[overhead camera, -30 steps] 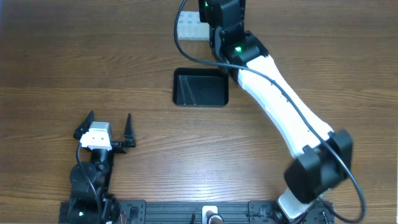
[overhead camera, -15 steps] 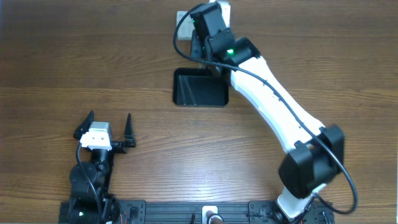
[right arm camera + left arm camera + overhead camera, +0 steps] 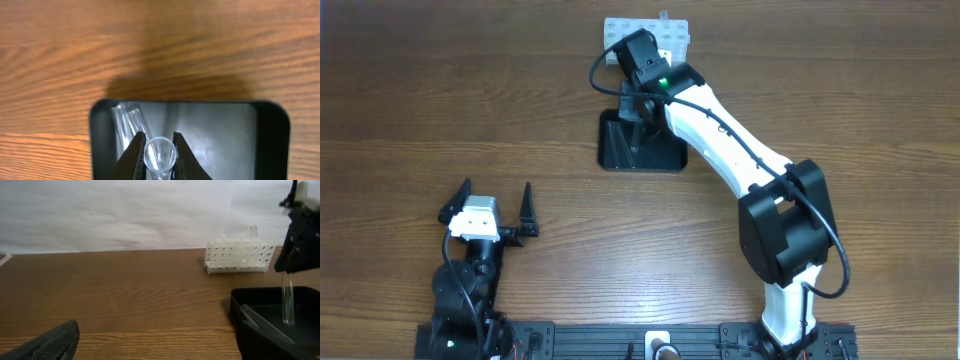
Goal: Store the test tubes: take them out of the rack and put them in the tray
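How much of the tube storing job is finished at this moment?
Done: at least one stored tube lies in the tray. In hand: the right gripper holds a second tube upright over the tray. Left: one remaining tube stands in the rack.

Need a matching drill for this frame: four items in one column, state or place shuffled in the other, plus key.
1. held test tube
2. rack
3. tray
4. left gripper

A. open, near its own arm's base
B. white, beyond the tray, with a standing tube in it
C. upright between the right gripper fingers, over the tray
D. black, with a lying tube inside

Pairs: 1-C, 2-B, 3-D, 4-A
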Controlling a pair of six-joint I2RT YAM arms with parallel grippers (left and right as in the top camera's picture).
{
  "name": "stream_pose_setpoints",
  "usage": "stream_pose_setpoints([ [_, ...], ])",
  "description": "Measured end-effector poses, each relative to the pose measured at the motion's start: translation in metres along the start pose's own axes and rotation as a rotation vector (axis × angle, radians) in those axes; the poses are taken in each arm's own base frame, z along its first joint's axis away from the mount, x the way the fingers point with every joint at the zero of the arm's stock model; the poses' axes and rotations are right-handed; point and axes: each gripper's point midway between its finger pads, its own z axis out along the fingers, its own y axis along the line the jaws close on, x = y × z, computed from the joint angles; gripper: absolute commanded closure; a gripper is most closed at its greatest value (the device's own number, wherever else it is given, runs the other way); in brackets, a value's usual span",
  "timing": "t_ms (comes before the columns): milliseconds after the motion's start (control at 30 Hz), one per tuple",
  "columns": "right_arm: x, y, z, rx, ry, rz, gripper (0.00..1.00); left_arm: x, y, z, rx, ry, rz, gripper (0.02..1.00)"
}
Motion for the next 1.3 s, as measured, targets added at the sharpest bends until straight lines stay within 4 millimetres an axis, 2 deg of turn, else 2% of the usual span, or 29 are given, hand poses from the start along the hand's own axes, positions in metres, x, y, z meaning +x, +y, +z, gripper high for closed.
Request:
stream_pose_setpoints([
  [533,0.019,-0.006,0.031,0.050,0.060,-0.014,0.884,0.000,0.000,0.000,0.000,0.000,0.000,0.020],
  [600,0.019,-0.006,0.031,0.050,0.060,-0.012,0.774,0.000,0.000,0.000,0.000,0.000,0.000,0.020],
  [667,0.019,-0.006,0.031,0.051,0.059,-0.012,0.735,0.000,0.000,0.000,0.000,0.000,0.000,0.018],
  [1033,0.019,-0.009,0.031,0.062,0.062,-0.032,0.636,0.000,0.000,0.000,0.000,0.000,0.000,0.018],
  [1100,0.013,-0.011,0.025,0.069,0.040,-0.048,0.621,0.000,0.000,0.000,0.000,0.000,0.000,0.018],
  [1167,0.000,-0.012,0.010,0.074,-0.013,-0.069,0.599,0.000,0.000,0.000,0.000,0.000,0.000,0.018],
  [1233,-0.023,-0.011,-0.015,0.072,-0.108,-0.094,0.586,0.000,0.000,0.000,0.000,0.000,0.000,0.018],
  [1300,-0.056,-0.009,-0.049,0.070,-0.247,-0.114,0.551,0.000,0.000,0.000,0.000,0.000,0.000,0.018],
])
